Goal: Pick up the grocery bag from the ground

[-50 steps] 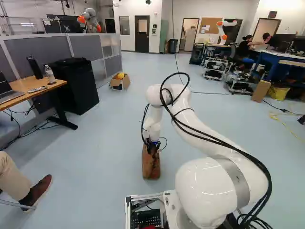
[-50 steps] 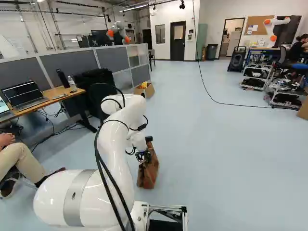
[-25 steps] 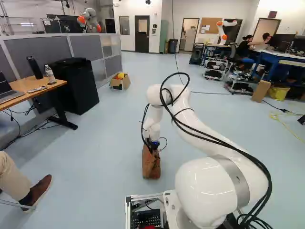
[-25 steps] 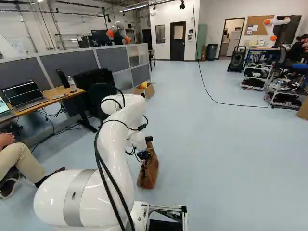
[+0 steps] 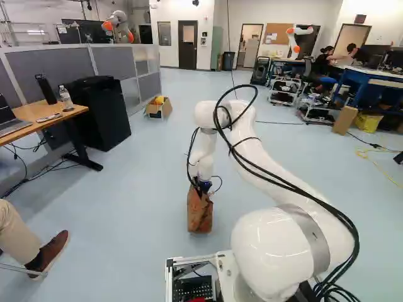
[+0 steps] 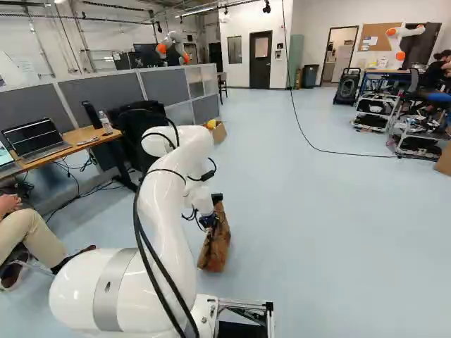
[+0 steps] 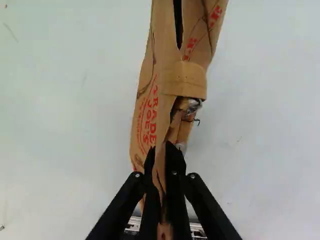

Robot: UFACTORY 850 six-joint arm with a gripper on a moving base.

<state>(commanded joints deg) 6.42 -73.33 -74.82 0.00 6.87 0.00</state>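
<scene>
In the left base view my gripper [image 5: 203,187] is at the top of the brown paper grocery bag [image 5: 199,215], which hangs or stands upright below it. The wrist view has the gripper [image 7: 160,152] closed on the bag's [image 7: 145,107] paper top edge, a fold pinched between the two fingers. Ahead of the fingers run a paper handle band [image 7: 185,80] and a dark slit of the bag's mouth. Whether the bag's bottom touches the floor I cannot tell.
A person's leg and shoe [image 5: 49,253] are at the left of the left base view. Beyond are a desk [image 5: 69,114], a black cabinet [image 5: 104,116], an open cardboard box [image 5: 158,111], a cable on the floor and another robot [image 5: 295,39].
My arm has risen slightly, and the bag has moved up a little with the gripper. The fingers have closed on the bag's top. The base has not moved.
</scene>
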